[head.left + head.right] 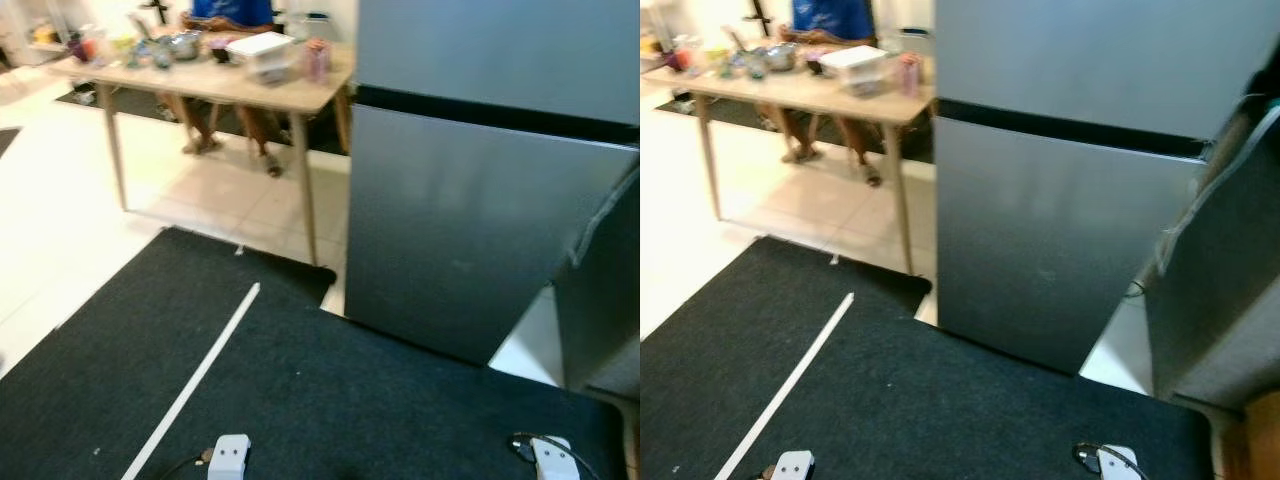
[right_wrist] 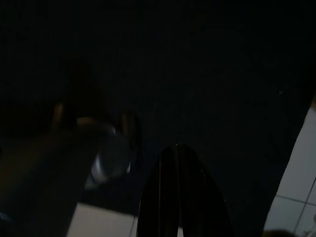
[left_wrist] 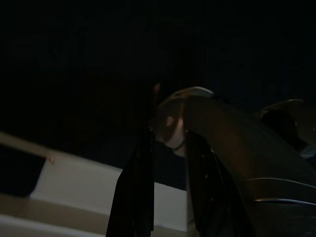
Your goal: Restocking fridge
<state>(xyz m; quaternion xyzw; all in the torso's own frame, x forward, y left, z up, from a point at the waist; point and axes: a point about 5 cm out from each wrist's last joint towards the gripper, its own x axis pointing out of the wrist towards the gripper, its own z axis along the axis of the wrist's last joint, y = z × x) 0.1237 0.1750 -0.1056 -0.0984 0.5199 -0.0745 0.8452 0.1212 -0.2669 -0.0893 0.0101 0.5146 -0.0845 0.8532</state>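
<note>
My fridge (image 1: 470,200) stands closed ahead; a cluttered worktop (image 1: 215,80) sits beside it. My right gripper (image 2: 180,197) is pressed together; my left gripper (image 3: 170,197), I cannot tell.

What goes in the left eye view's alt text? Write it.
A tall grey metal fridge with both doors shut stands on a black floor mat. To its left, a person sits behind a cluttered light wooden table.

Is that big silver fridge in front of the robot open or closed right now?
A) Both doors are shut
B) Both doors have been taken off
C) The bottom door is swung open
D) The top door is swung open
A: the fridge shows two flat silver door fronts lying flush, with only a dark seam between them and no view of its inside.
</note>
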